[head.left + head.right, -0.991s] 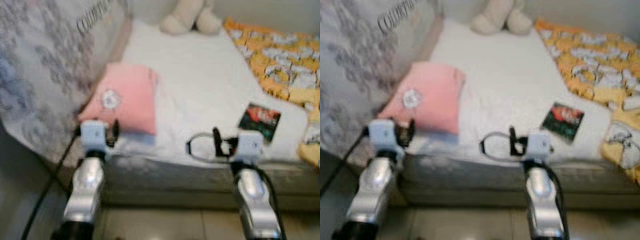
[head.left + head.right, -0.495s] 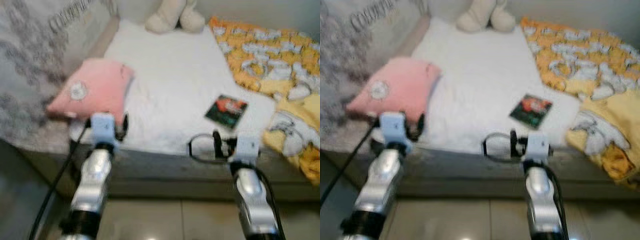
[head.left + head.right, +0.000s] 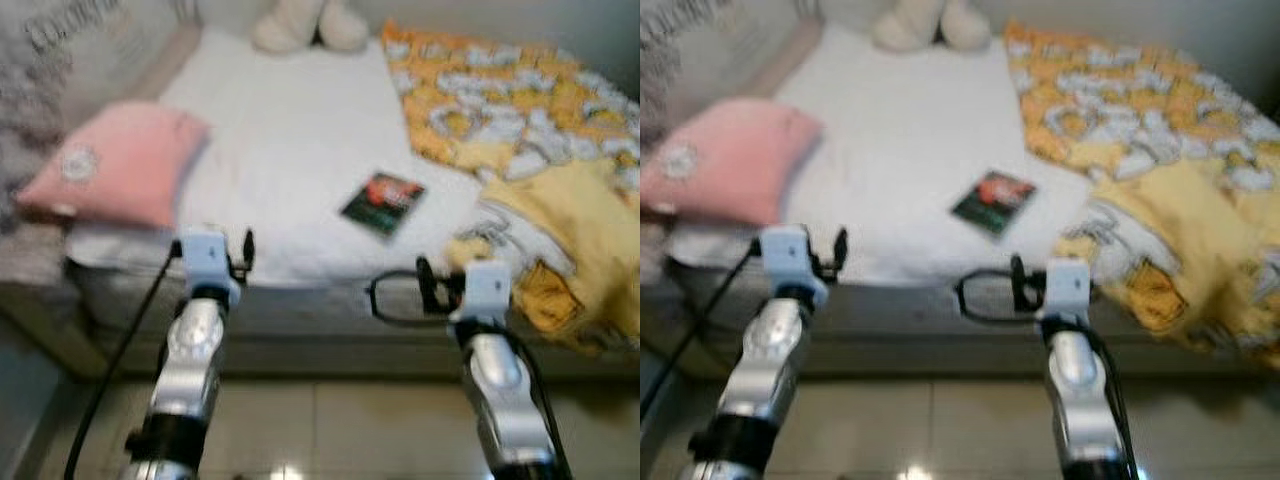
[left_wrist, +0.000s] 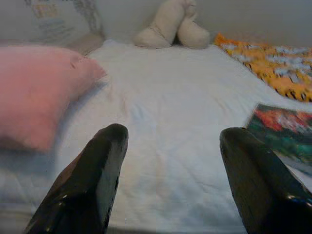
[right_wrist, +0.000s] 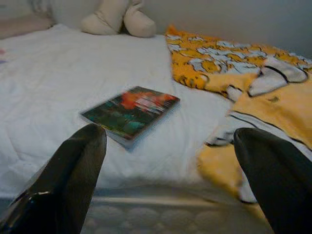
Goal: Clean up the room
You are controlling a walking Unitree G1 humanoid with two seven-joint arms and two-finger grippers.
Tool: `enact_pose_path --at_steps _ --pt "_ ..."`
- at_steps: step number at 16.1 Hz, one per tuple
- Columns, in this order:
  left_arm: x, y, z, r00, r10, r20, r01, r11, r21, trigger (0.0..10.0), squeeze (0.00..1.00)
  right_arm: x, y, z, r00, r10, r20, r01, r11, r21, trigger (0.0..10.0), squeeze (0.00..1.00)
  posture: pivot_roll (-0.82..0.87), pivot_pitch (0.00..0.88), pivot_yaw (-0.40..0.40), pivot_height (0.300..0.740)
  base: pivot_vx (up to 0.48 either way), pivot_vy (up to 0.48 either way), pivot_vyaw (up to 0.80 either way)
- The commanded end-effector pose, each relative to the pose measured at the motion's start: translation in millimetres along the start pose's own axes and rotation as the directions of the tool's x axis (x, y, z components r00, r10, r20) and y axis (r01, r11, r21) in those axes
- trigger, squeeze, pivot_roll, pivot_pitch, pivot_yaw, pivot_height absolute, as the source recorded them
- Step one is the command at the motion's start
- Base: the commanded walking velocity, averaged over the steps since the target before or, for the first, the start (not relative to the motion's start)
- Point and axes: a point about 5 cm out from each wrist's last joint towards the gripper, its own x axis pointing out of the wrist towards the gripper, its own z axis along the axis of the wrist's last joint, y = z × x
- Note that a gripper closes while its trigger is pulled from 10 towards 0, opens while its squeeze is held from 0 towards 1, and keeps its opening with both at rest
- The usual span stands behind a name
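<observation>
A white bed (image 3: pixel 290 130) lies before me. On it rest a pink pillow (image 3: pixel 115 175) at the left, a dark book (image 3: pixel 383 201) with a red and green cover in the middle, and a crumpled yellow-orange blanket (image 3: pixel 520 150) at the right. The book (image 5: pixel 130 113) lies flat, ahead of my right gripper (image 5: pixel 168 190), which is open and empty. My left gripper (image 4: pixel 170 185) is open too, held over the bed's near edge with the pillow (image 4: pixel 36 90) to one side. Both arms (image 3: pixel 195 340) reach forward at the mattress edge.
A cream plush toy (image 3: pixel 298 25) sits at the far end of the bed by the wall. A grey patterned cloth (image 3: pixel 50 60) hangs at the far left. The blanket drapes over the bed's right front edge (image 3: pixel 560 300). Tiled floor (image 3: pixel 330 430) lies below me.
The camera has swung right: pillow and book shifted left in view, and more of the yellow blanket came in. Both grippers stay open at the bed edge.
</observation>
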Motion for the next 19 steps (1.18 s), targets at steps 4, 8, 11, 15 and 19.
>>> enact_pose_path --at_steps 4,8,11,15,19 --pt "4.0 -9.5 -1 1.000 -0.015 -0.005 0.015 1.000 -0.002 10.0 0.00 6.7 -4.9 10 0.999 0.027 0.044 -0.024 0.996 -0.082 10.0 0.00 -0.02 0.000 -0.005 0.740 0.000 -0.440 0.00" --pt "8.1 -15.4 2 0.998 -0.056 0.014 0.055 0.997 0.046 10.0 0.00 6.5 -13.3 2 1.000 -0.024 0.004 0.024 0.997 -0.074 10.0 0.00 -0.03 0.000 -0.005 0.740 0.000 -0.440 0.49" --pt "9.8 -17.5 2 0.997 -0.070 0.011 0.070 0.996 0.051 10.0 0.00 5.5 -12.2 0 1.000 -0.021 0.000 0.021 0.997 -0.070 10.0 0.00 -0.03 0.000 0.000 0.740 0.000 -0.440 0.00" --pt "11.5 -23.1 0 0.996 -0.087 0.005 0.086 0.993 0.081 10.0 0.00 5.2 -10.7 -2 1.000 -0.029 -0.002 0.028 0.998 -0.059 10.0 0.00 -0.04 0.000 0.006 0.740 0.000 -0.331 0.00" --pt "14.5 -25.3 0 0.996 -0.092 -0.008 0.092 0.994 0.067 10.0 0.00 7.2 -6.9 -1 1.000 -0.015 0.010 0.016 0.997 -0.074 10.0 0.00 -0.04 0.000 0.012 0.740 0.120 0.000 0.00"
